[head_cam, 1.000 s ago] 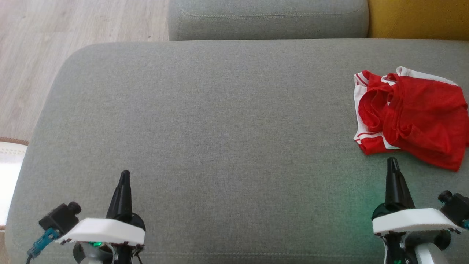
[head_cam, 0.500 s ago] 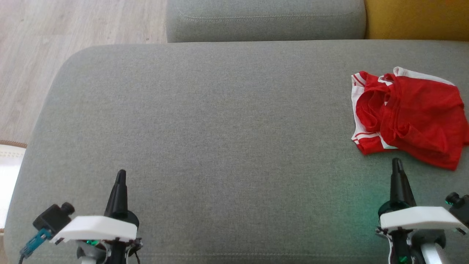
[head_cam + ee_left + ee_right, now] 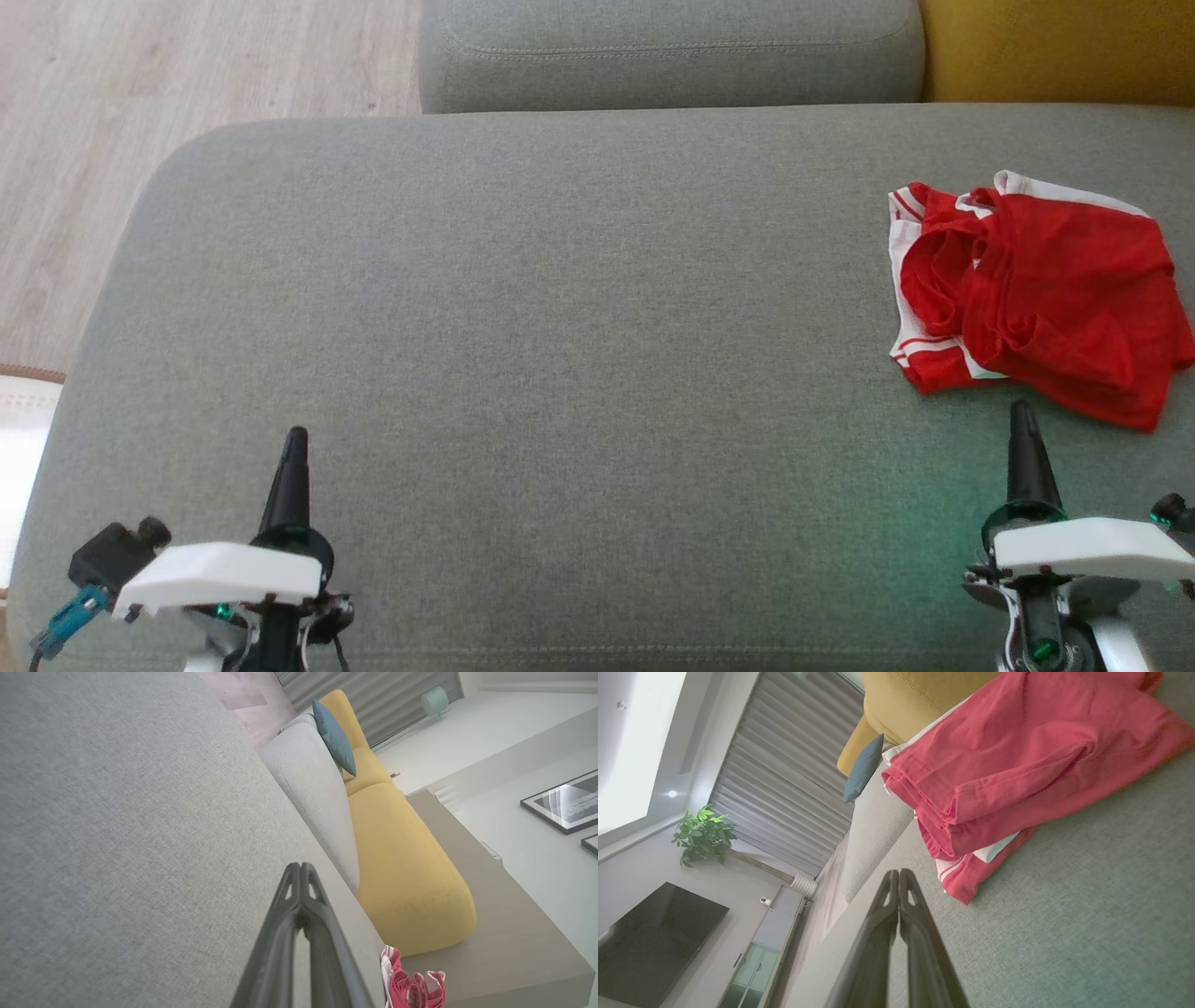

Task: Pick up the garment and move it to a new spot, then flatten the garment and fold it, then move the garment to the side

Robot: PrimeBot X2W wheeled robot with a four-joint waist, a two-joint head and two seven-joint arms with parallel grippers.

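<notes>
Garment (image 3: 1055, 299), crumpled red cloth with white stripes, lies on woven grey cushion (image 3: 560, 373); both jaws closed, empty.

A broad grey seat cushion (image 3: 560, 327) of woven fabric, with rounded corners on its left side and a faint seam along its near edge, is the surface that carries everything. Toward its right end, about midway between front and back, lies a red garment (image 3: 1046, 308). It is crumpled and partly folded over itself, with white trim and paired white stripes showing along its left side. It rests on the fabric in several loose layers, and the right wrist view shows its red hems stacked one over another. The cushion's fabric looks smooth and taut, with a faint green glow near the front right.
</notes>
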